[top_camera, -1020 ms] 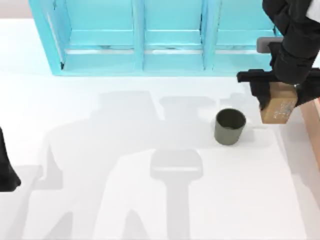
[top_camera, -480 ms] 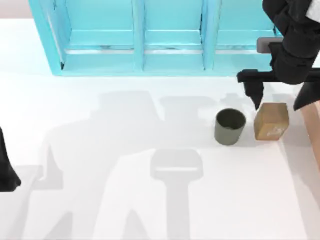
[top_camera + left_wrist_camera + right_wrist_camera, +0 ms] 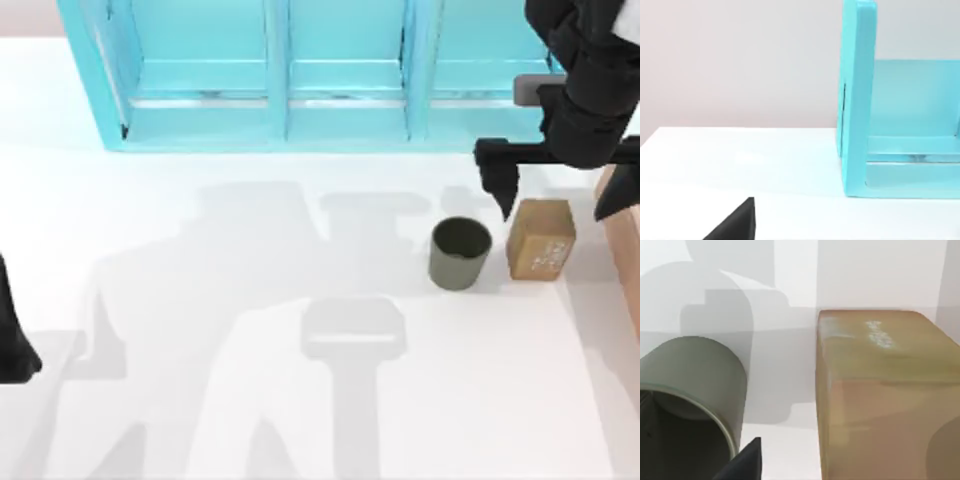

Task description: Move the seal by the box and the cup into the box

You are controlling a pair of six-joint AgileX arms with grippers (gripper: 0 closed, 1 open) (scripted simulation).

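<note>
The tan-brown seal (image 3: 540, 240) stands on the table with white markings on one face, between the dark olive cup (image 3: 461, 253) on its left and the salmon box (image 3: 628, 270) at the table's right edge. My right gripper (image 3: 556, 190) hovers just behind and above the seal, open, its fingers spread wider than the block and holding nothing. In the right wrist view the seal (image 3: 885, 390) and the cup (image 3: 690, 390) sit side by side, a small gap apart. My left arm (image 3: 14, 345) is parked at the far left edge.
A big turquoise shelf unit (image 3: 290, 80) spans the back of the table, and its side wall (image 3: 857, 100) appears in the left wrist view. Arm shadows lie on the white tabletop in front of the cup.
A second ago my right gripper held the seal in the air. It has since opened, and the seal now rests on the table beside the cup. The left arm has not moved.
</note>
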